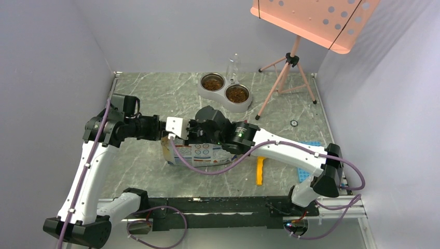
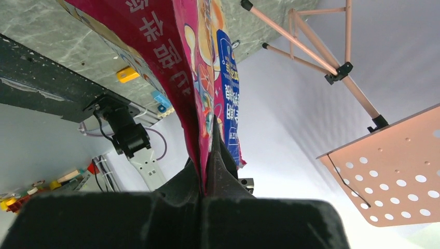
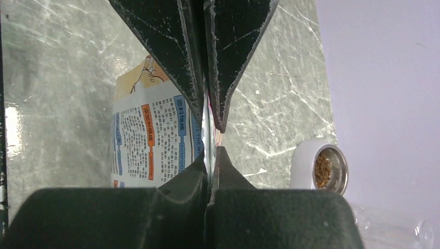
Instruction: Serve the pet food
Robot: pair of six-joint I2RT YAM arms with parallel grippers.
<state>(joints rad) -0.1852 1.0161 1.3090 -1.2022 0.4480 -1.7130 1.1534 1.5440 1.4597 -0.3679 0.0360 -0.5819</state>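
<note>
At the middle of the grey marble-patterned table [image 1: 145, 161], both grippers pinch the top edge of a glossy bag [image 1: 200, 154].

Clamped flat on the thin film, the left gripper [image 2: 207, 150] has its black wedge-shaped fingers pressed together, the pink-and-blue printed face of the bag rising past them. The right gripper [image 3: 210, 155] is likewise clenched on the crinkled silvery seam, the white text-covered back panel beside it. Farther out, the pet food [image 1: 212, 82], a loose mass of tiny brown pellets, fills both round steel cups of a pale double bowl [image 1: 224, 92] at the far side, well apart from the grippers. A yellow plastic scoop [image 1: 260, 171] lies near the right arm. A salmon perforated stand [image 1: 311, 21] rises at the far right.
</note>
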